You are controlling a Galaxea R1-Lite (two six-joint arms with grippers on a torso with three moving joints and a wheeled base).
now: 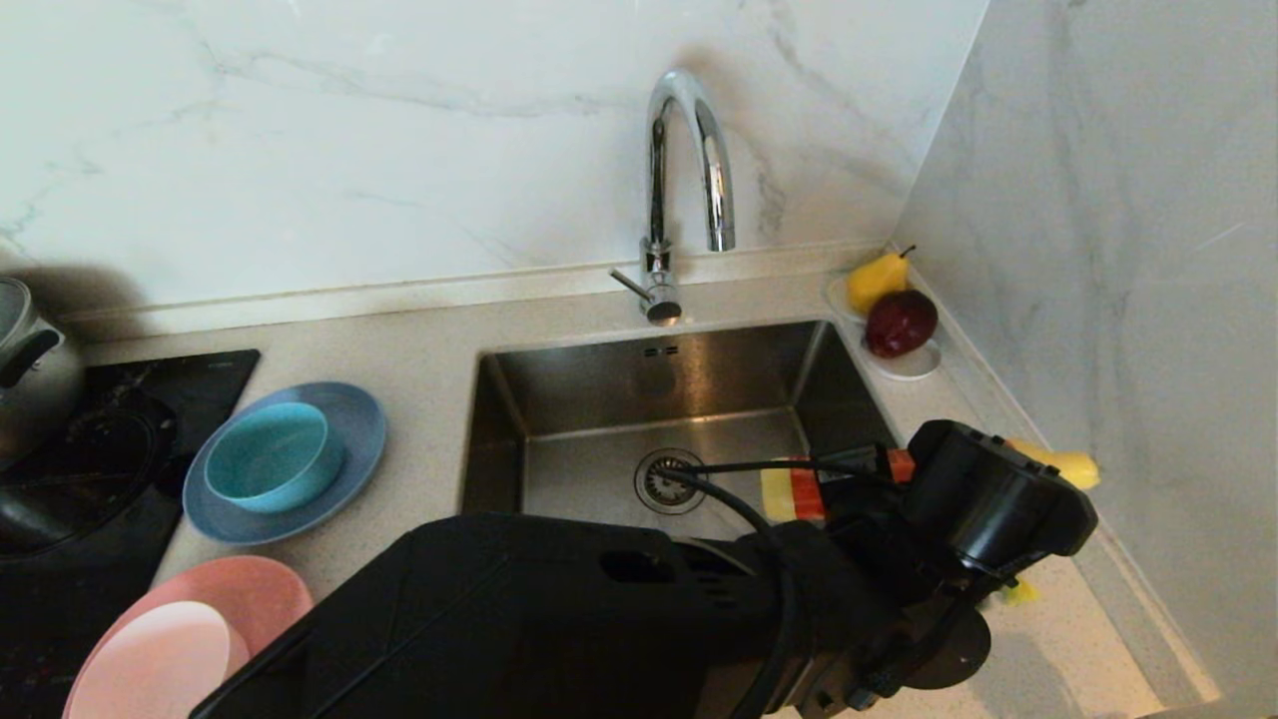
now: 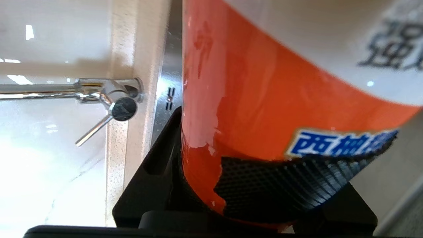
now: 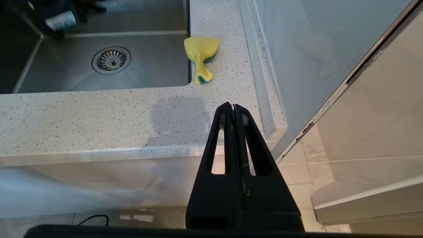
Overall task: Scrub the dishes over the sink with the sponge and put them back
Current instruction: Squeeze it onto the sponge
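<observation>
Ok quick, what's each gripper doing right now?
Left gripper: shut on the orange detergent bottle, over the sink.
Right gripper: shut, empty, parked above the counter edge.

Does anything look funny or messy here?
Yes. The sponge on the counter beside the sink is scrunched and twisted, not flat. The orange detergent bottle clamped in the left tool has a scraped, peeling label.

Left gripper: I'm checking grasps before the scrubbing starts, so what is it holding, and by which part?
The left gripper holds the orange detergent bottle around its body, fingers clamped on the labelled sides.
</observation>
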